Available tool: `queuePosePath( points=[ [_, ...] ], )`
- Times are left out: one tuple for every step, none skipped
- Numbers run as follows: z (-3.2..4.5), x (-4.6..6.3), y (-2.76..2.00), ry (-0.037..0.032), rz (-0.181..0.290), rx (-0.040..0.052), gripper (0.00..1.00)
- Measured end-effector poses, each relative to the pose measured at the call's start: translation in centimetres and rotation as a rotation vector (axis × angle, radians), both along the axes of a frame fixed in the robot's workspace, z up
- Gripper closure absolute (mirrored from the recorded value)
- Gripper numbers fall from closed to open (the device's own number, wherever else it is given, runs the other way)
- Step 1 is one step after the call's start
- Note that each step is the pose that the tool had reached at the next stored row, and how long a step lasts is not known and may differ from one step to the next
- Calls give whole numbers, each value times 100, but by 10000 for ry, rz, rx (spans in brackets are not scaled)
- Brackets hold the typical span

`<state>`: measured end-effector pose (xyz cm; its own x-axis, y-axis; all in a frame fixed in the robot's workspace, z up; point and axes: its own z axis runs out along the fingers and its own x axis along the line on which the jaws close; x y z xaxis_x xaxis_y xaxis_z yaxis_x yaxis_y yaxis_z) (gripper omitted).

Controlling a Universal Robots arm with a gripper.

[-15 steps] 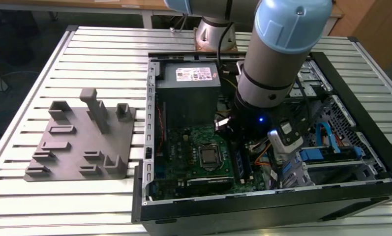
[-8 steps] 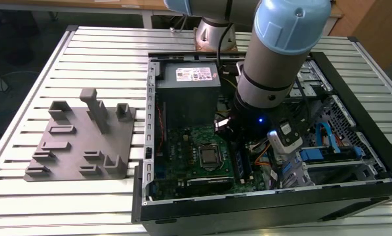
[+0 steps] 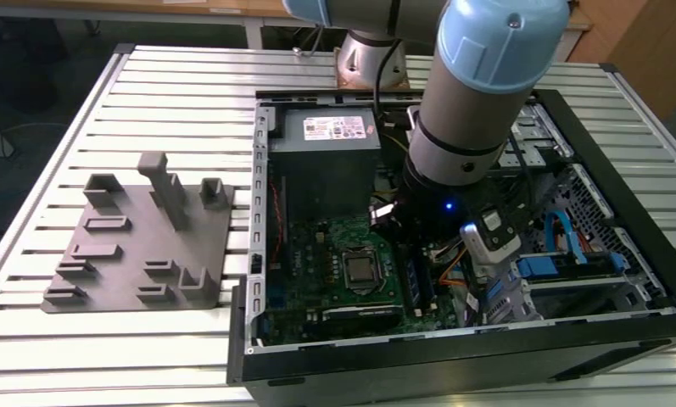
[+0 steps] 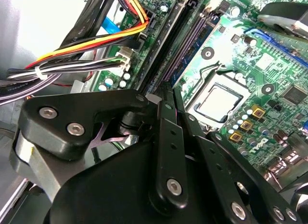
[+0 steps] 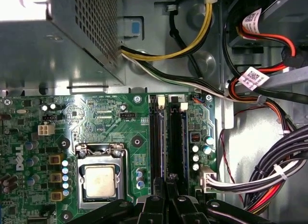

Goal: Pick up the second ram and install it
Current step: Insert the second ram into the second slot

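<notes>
Jaws look pinched together right over the slots (image 5: 166, 137), low centre in the first wrist view. I'd guess a RAM (image 4: 166, 89) edge is between them, but can't tell. Socket (image 5: 100, 178) sits lower left, cables (image 5: 269, 176) at right. Any tilt against the slot and it could jam or bend.

Pale grey slatted metal worktop (image 3: 145, 93), ribs running across the exterior view, evenly lit with soft sheen on the slats. Beyond its far edge, a light wooden desk (image 3: 202, 10) on white legs. Dark floor (image 3: 21, 59) at the exterior view's left. Brown wooden panel (image 3: 655, 38) at the upper right corner.
</notes>
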<state>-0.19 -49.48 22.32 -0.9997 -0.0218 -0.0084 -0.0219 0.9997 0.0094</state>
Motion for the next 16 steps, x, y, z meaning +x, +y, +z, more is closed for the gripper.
queuePosePath(
  points=[
    [0, 0, 0, 0, -1, -6, 87],
    [-3, 0, 1, -1, -1, -57, 87],
    [-9, 0, 1, 0, 0, -86, 87],
    [-16, 0, 0, 0, 0, -114, 87],
    [-23, 0, 1, 0, 1, -138, 87],
    [-28, 0, 1, 0, 2, -144, 87],
    [-32, 0, 1, 0, 2, -145, 87],
    [-34, 0, 1, 0, 4, -142, 87],
    [-38, -1, 2, -1, 10, -136, 87],
    [-41, -2, 2, 0, 24, -137, 87],
    [-42, -3, 2, 0, 55, -137, 87],
    [-44, -7, 2, 0, 91, -137, 87],
    [-44, -11, 2, 0, 129, -135, 87],
    [-45, -14, 2, -1, 154, -131, 87],
    [-46, -18, 3, -3, 165, -129, 87],
    [-44, -20, 3, -6, 171, -128, 87]
  ],
)
